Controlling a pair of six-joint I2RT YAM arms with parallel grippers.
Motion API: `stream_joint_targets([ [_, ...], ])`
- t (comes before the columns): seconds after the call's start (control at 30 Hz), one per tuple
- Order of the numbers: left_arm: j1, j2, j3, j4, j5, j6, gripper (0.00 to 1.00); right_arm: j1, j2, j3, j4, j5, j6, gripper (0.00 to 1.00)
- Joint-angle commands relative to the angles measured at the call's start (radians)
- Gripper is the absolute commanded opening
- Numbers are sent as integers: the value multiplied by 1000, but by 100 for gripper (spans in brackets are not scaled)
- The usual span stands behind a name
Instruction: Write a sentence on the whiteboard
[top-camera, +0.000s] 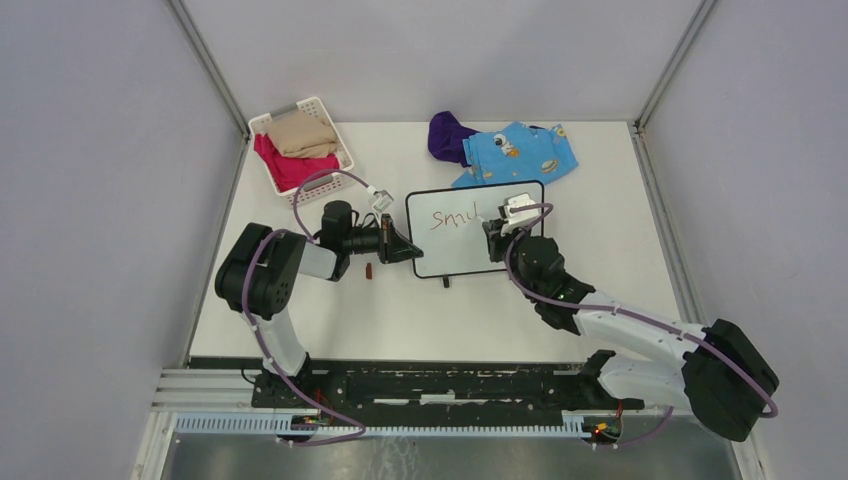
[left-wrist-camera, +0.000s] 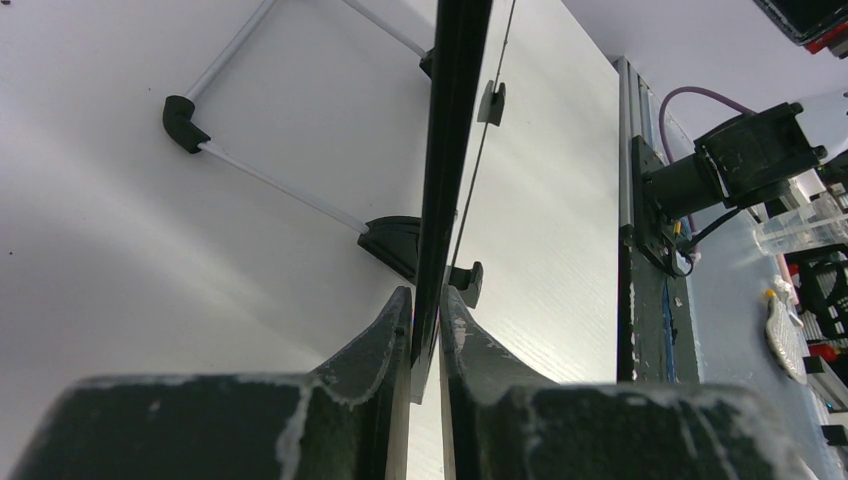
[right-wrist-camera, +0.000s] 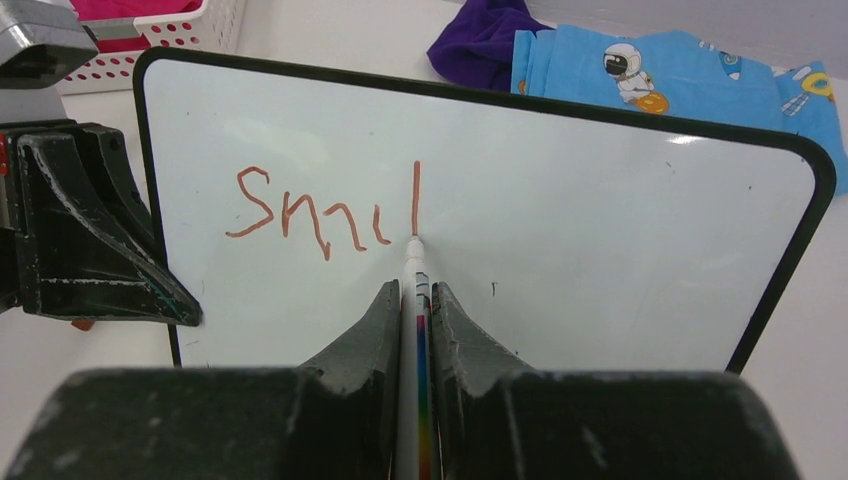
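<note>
The right gripper (right-wrist-camera: 415, 292) has its fingers closed narrowly around a thin white marker (right-wrist-camera: 416, 330) with a rainbow stripe down its barrel. The marker runs out between the fingertips, and its tip touches the whiteboard (right-wrist-camera: 600, 200) at the foot of a tall upright stroke. That stroke ends the sentence (right-wrist-camera: 325, 215) as it stands, reddish-brown letters reading "Smil" in the upper left part of the board. The rest of the white face is bare.

The left gripper (left-wrist-camera: 427, 300) is pinched onto the board's left edge, one finger on each side of the thin black frame with almost no gap between them. In the right wrist view it shows as a dark wedge at the board's left side, level with the writing.

From above, the board sits near the middle of the table (top-camera: 400, 320), somewhat toward the far edge, with its face turned up to the camera. I cannot tell whether it lies flat or is tipped. A small red-brown piece (top-camera: 368, 270) lies on the table just beside the left gripper, on its near side. A white slatted basket (top-camera: 262, 125) holding tan and pink cloth stands at the far left corner. A purple cloth (top-camera: 448, 135) and a blue printed garment (top-camera: 520, 155) lie along the far edge, just behind the board's far side.
</note>
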Motion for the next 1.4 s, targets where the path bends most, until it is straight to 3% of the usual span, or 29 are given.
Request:
stream_joint_targets([
  [0.0,2,-12,14,-51,-64,67,2,-9,-21,-34,0,7,21,0],
  [0.43,-1,-13,16,-55,-63,66,2,-9,-108,-39,-3,0,32,0],
  [0.77,-1,-18,19,-72,-66,77,2,-10,-65,24,-5,-1,6,0],
  [1.37,-5,-19,23,-95,-71,93,2,-46,-60,-8,0,57,7,0],
])
